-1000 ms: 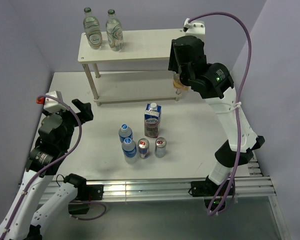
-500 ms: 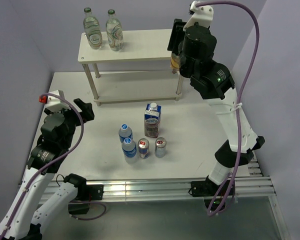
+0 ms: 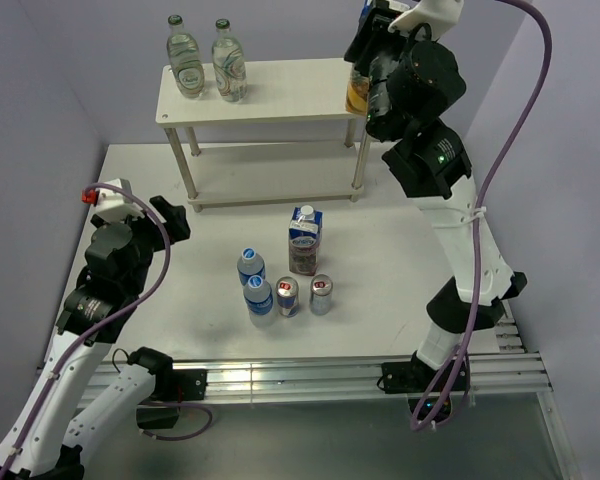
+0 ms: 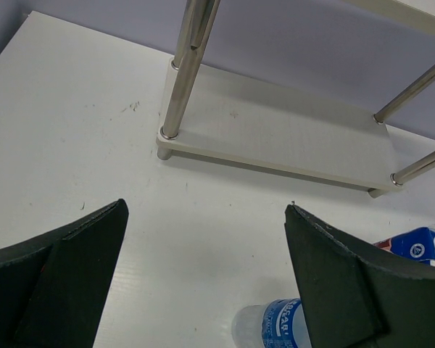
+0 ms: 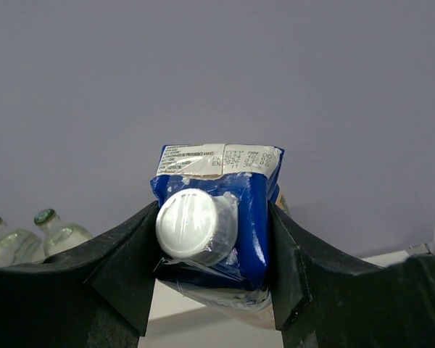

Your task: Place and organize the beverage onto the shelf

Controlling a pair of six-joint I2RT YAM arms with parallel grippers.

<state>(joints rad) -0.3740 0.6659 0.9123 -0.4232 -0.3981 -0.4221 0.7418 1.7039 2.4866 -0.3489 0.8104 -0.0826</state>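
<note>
Held carton (image 5: pixel 250 210): blue, gable top. Its white screw cap (image 5: pixel 191 225) and the printed date strip face the right wrist cam, so the long axis runs away from the lens. In the top view only an amber sliver (image 3: pixel 357 92) shows under the wrist, so I can't tell whether it is upright or tilted. It sits at the 3 o'clock end of the shelf (image 3: pixel 270 95), about level with the top board.

Right gripper (image 5: pixel 212 217) is clamped on the carton, one finger on each side.

Shelf: cream, two tiers on metal posts, long axis 9-to-3, at 12 o'clock on the table (image 3: pixel 400 300).

Two glass bottles (image 3: pixel 183 55) (image 3: pixel 227 62) stand at the 9 o'clock end of the top board. The rest of that board is bare up to the carton.

Mid-table, at 6 o'clock from the shelf:
- second carton (image 3: pixel 303 240), upright
- two water bottles (image 3: pixel 251 265) (image 3: pixel 259 295)
- two cans (image 3: pixel 287 295) (image 3: pixel 321 293)

All are close together.

Left gripper (image 4: pixel 204 210): jaws spread wide, gripping nothing. It sits at 9 o'clock on the table and faces the lower shelf board (image 4: pixel 290 138).
</note>
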